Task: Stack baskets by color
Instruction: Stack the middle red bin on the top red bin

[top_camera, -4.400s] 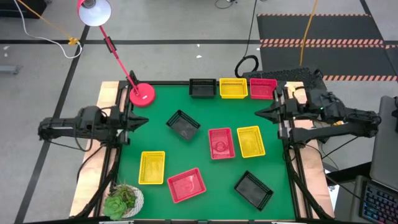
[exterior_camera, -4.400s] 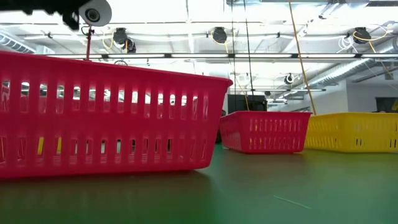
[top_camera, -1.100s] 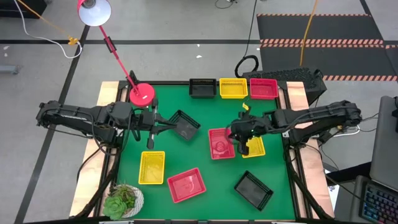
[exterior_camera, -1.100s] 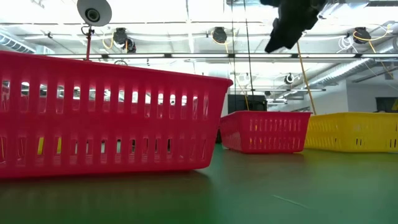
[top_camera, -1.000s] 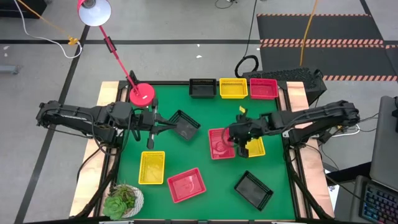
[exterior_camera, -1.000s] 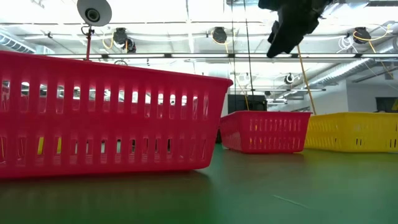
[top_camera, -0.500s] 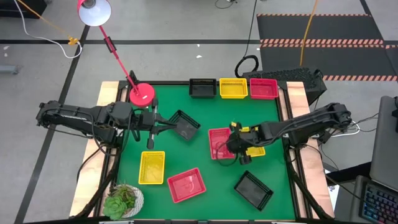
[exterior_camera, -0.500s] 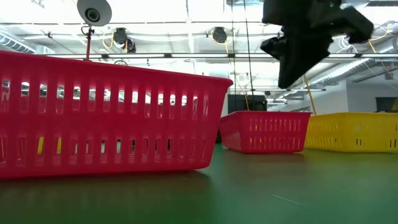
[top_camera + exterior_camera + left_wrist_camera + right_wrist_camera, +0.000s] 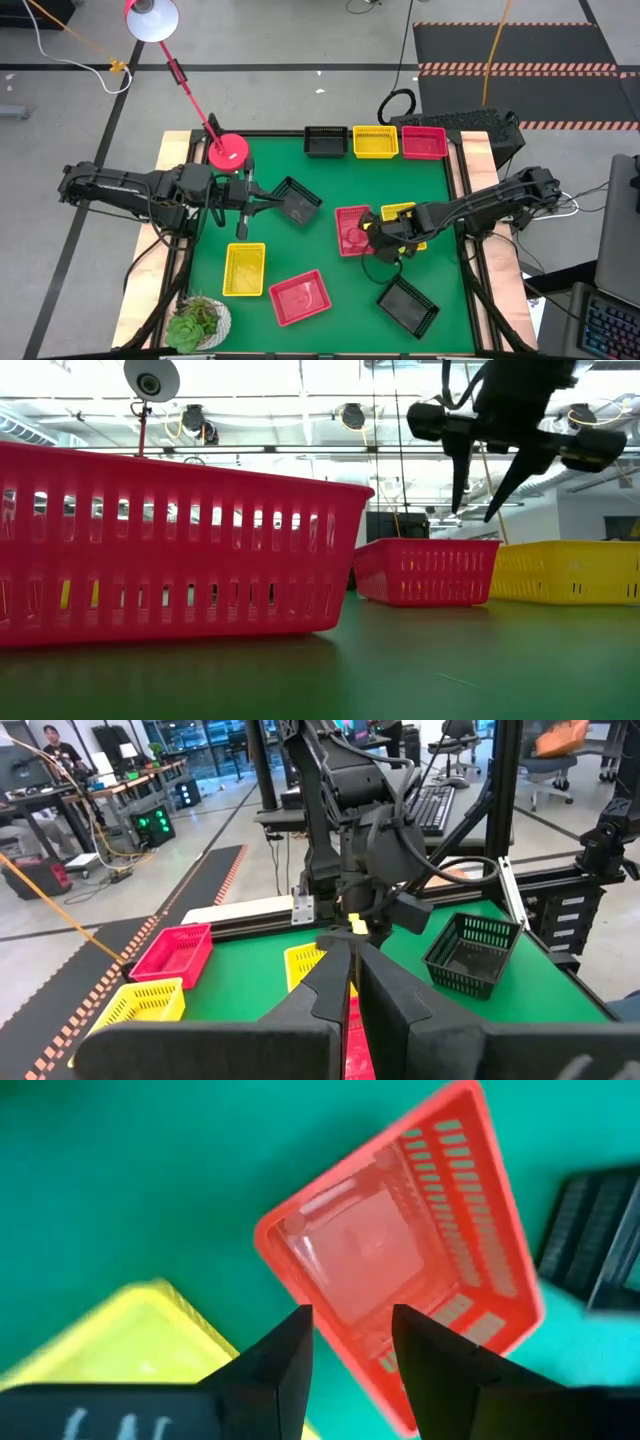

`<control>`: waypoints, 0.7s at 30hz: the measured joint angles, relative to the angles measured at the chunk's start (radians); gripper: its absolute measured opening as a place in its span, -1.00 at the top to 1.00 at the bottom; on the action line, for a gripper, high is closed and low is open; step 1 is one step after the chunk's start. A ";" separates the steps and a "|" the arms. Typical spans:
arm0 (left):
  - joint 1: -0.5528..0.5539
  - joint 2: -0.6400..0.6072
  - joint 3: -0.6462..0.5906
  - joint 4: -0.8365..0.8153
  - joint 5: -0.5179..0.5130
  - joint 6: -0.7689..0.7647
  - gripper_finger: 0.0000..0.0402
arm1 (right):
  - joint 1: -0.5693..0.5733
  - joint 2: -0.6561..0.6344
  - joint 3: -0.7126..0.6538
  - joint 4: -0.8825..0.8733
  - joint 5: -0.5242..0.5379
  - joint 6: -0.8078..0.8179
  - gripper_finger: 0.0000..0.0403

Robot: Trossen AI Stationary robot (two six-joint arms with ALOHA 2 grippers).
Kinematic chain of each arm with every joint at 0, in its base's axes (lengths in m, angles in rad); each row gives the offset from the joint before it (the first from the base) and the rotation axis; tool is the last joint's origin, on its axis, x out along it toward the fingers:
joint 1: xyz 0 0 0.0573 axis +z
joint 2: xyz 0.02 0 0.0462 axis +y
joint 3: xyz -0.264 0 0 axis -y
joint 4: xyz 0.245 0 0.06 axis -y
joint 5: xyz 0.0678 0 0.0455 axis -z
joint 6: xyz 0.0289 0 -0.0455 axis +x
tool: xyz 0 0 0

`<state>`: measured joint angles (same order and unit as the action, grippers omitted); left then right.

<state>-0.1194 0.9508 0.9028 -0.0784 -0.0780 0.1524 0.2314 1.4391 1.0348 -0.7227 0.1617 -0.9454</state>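
At the left side of the green-topped table [image 9: 330, 290], the left gripper [image 9: 262, 203] is held high with its fingers nearly together, holding nothing; its tips sit well above a black slotted plastic basket [image 9: 296, 200] resting at an angle on the green surface. Nearer the front edge on that side lie a yellow slotted plastic basket [image 9: 244, 268] and a red-pink slotted plastic basket [image 9: 299, 297], close to each other but apart.

Along the far edge, three more baskets stand in a row, with small gaps between them: a black one [image 9: 325, 141], a yellow one [image 9: 375, 141] and a red-pink one [image 9: 423, 141].

Toward the middle, the right gripper [image 9: 372, 233] points down over the right rim of a second loose red-pink basket [image 9: 351, 229], its fingers [image 9: 285, 1355] spread apart and empty; in the right wrist view they straddle that basket's edge [image 9: 400, 1270]. Just to the right, partly under the arm, lies another yellow basket [image 9: 400, 215]. Nearer the front on the right side rests a third black basket [image 9: 407, 305], turned at an angle.
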 joint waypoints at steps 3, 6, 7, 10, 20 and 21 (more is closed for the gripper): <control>0.000 0.000 0.000 0.000 0.000 -0.005 0.87 | -0.003 0.000 0.000 0.002 0.000 -0.136 0.35; 0.000 0.000 0.000 0.000 0.000 -0.008 0.87 | -0.018 0.000 0.000 0.016 -0.003 -0.195 0.39; 0.000 0.000 0.000 0.000 0.000 -0.008 0.87 | -0.025 0.000 0.000 0.017 -0.003 -0.207 0.40; 0.000 0.000 0.000 0.000 0.000 -0.008 0.87 | -0.046 0.000 -0.001 0.017 -0.009 -0.233 0.42; 0.000 0.000 0.000 0.000 0.000 -0.008 0.87 | -0.100 0.000 -0.086 0.120 -0.058 -0.327 0.42; 0.000 0.000 0.000 0.000 0.000 -0.008 0.87 | -0.103 0.000 -0.089 0.120 -0.058 -0.333 0.42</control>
<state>-0.1192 0.9508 0.9028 -0.0780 -0.0780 0.1448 0.1279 1.4387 0.9455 -0.6023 0.1032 -1.2780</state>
